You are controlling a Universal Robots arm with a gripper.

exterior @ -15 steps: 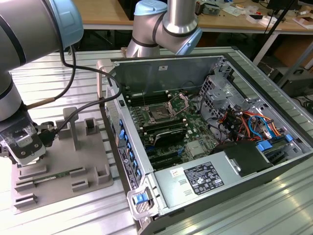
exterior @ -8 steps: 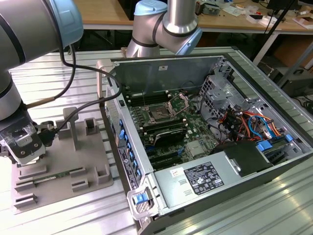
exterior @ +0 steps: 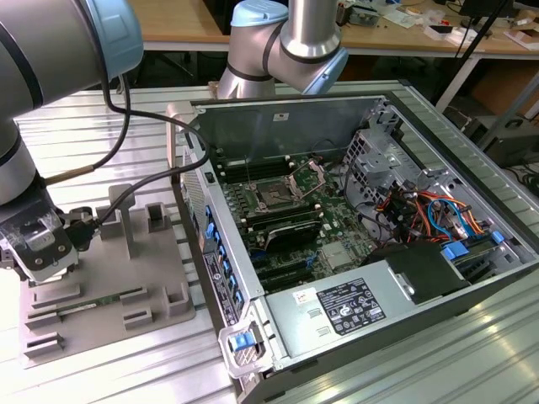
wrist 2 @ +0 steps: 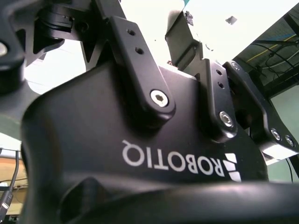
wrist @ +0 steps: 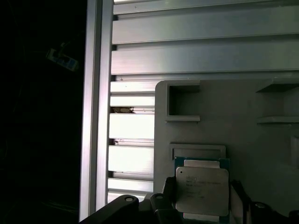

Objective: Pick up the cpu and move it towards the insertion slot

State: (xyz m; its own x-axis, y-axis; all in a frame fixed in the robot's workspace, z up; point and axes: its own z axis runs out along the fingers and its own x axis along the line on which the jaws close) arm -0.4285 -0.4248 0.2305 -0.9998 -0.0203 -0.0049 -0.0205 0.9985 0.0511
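Your end effector (wrist: pixel 202 184) straddled the cpu (wrist: pixel 202 191) on its fixture (wrist: pixel 261 158), gripping the chip, the insertion slot (exterior: pixel 275 197) well apart.

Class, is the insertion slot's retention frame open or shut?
Open: in the exterior view the retention frame stands tilted up, leaving the dark insertion slot uncovered.

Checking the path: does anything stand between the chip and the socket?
Yes. The chip lies on the grey plate by the tool; the computer case's side wall stands between that plate and the socket.
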